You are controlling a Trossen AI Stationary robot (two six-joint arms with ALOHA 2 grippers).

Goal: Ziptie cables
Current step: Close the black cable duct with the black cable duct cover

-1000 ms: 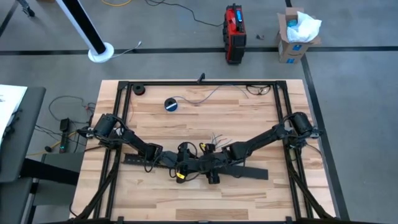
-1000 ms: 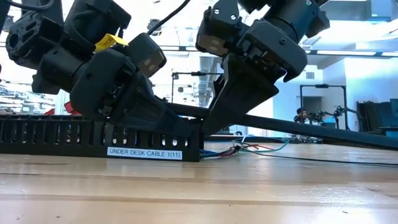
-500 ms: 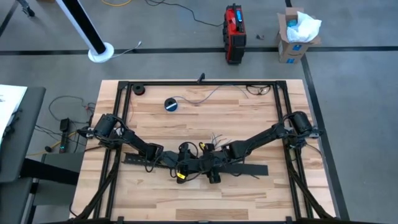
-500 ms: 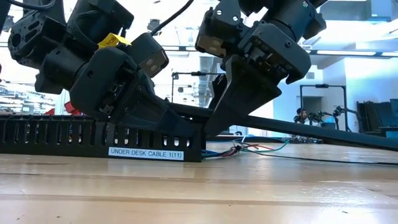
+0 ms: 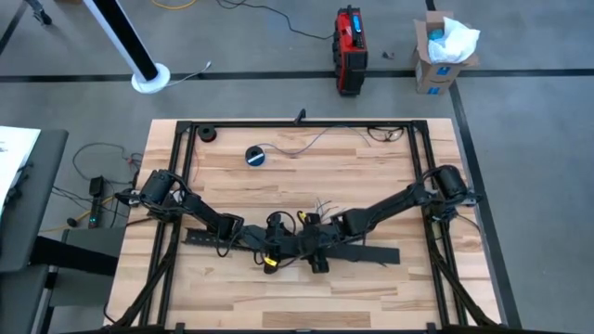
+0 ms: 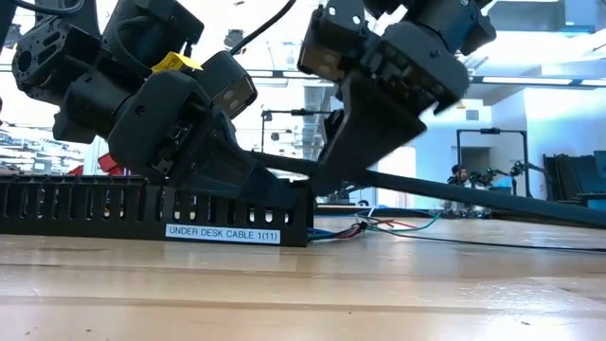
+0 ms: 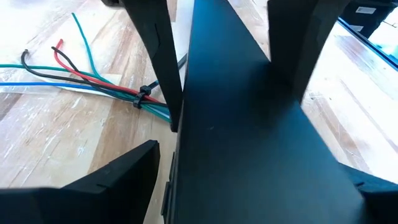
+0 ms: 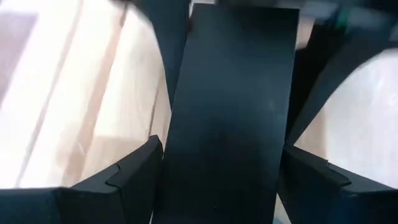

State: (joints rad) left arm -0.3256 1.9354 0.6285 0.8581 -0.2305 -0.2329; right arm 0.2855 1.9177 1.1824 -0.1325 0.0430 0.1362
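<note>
Barely anything had shifted over the last second; only the right arm's wrist had stirred, blurred in the low view, so the EARLIER pose held. Nearest me, both arms crouched low at the front of the bench [image 5: 390, 176]. The left gripper [image 7: 249, 186] and right gripper [image 8: 217, 186] each had their fingers spread on either side of a flat black cover strip [image 7: 242, 124], probably steadying it over the slotted black tray [image 6: 142, 210]; whether either truly pinched it I could not tell. Just beyond lay the cables [image 7: 93, 81], already bunched by a small tie. Farther back sat a tape roll [image 5: 256, 156].
</note>
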